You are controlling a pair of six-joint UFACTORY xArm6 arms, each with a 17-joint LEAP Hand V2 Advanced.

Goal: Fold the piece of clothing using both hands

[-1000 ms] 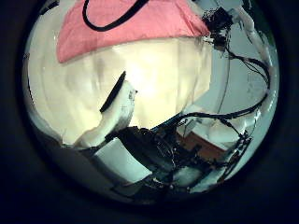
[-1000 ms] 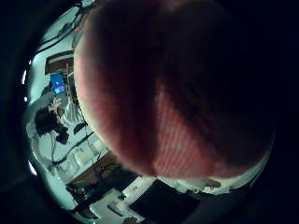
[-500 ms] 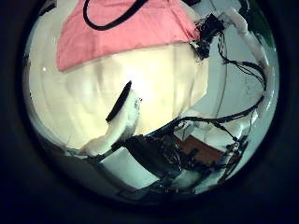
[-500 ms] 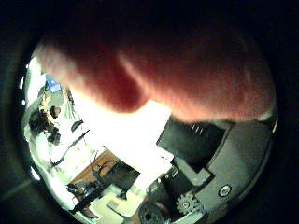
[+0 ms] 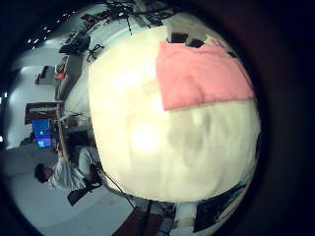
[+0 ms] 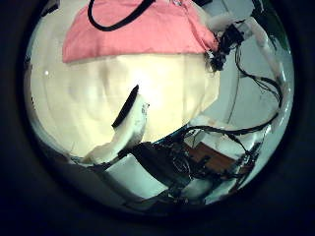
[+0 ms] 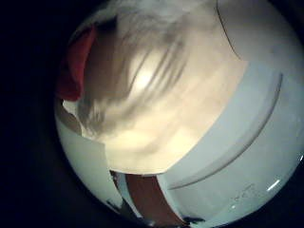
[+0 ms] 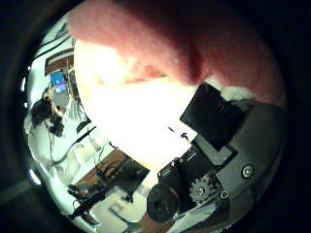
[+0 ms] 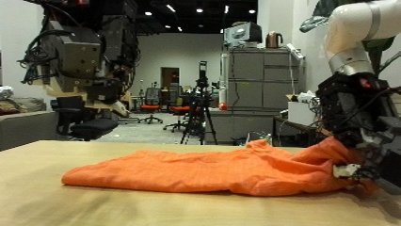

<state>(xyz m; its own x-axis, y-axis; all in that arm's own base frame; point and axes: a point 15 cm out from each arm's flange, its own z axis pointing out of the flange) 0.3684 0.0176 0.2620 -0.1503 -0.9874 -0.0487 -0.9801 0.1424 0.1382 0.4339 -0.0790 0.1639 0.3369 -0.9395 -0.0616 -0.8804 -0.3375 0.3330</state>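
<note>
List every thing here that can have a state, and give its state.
piece of clothing: orange, partly folded, lying rumpled along the table, one end raised by the right hand.
left hand: up above the table, clear of the cloth, fingers relaxed, holding nothing.
right hand: low at the raised end of the cloth, touching it.
table: bears only the cloth.
</note>
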